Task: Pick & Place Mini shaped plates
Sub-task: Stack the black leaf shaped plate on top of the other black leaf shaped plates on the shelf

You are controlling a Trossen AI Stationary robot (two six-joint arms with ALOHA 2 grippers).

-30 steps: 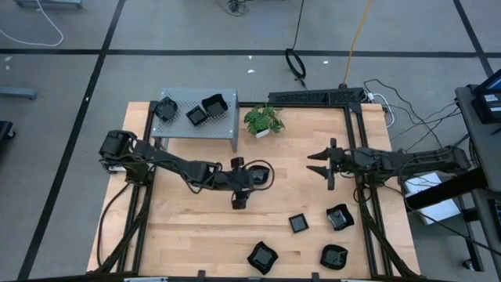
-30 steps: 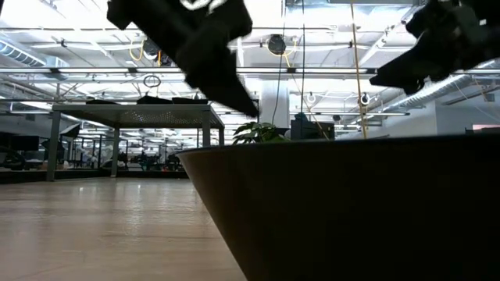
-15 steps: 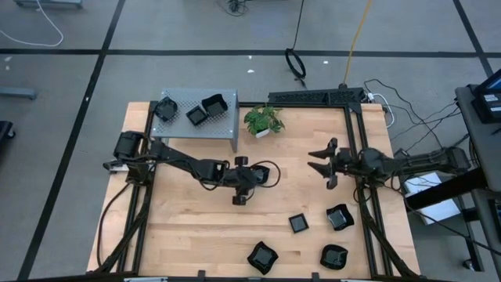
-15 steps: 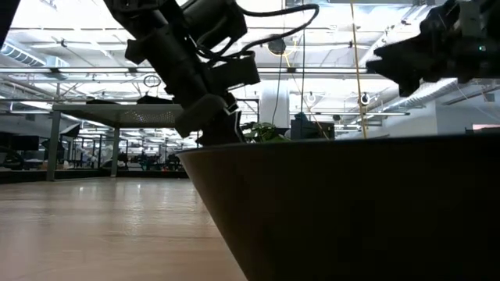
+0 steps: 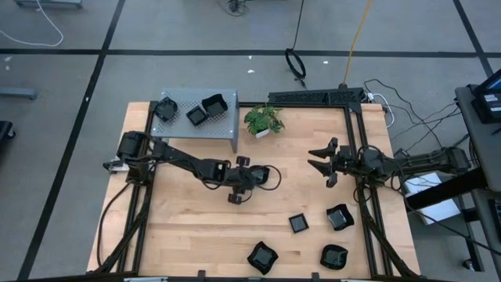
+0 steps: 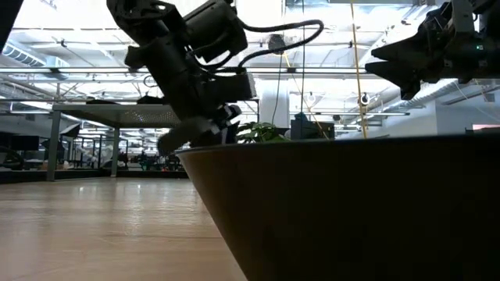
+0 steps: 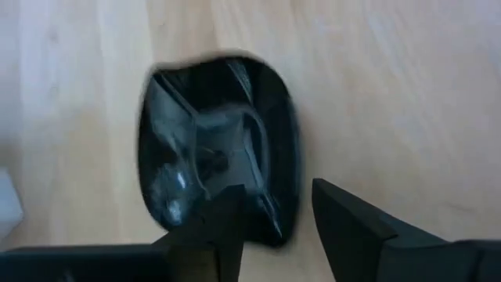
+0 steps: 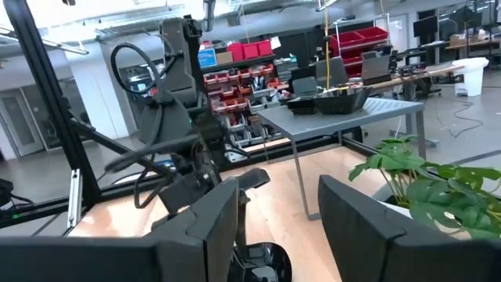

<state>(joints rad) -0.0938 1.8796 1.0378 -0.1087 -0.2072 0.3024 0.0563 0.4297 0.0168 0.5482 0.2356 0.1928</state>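
Note:
A rounded black mini plate [image 7: 211,157] lies on the wooden table near its middle; it also shows in the high view [image 5: 266,172]. My left gripper [image 5: 254,177] is low over it and open, with one finger [image 7: 219,223] over the plate's hollow and the other [image 7: 352,227] outside its rim. My right gripper [image 5: 317,160] is open and empty, held above the table to the right of that plate. Three more black plates [image 5: 197,113] sit on a grey raised stand at the far left. Several others [image 5: 298,223] lie on the table at the near right. My left gripper's fingers come from above, slanting, and stand on either side of the plate's rim [image 7: 286,207]. I cannot tell whether they touch it. The plate lies flat on the table.
A small green potted plant [image 5: 264,120] stands at the far middle, beside the grey stand [image 5: 227,129]. One black plate fills the low view's foreground [image 6: 351,211]. Bare wood lies at the near left. Black frame rails run along both table sides.
My left gripper has gone down toward the table and tipped over the rounded plate, which has stayed in place. My right gripper has stayed about where it was.

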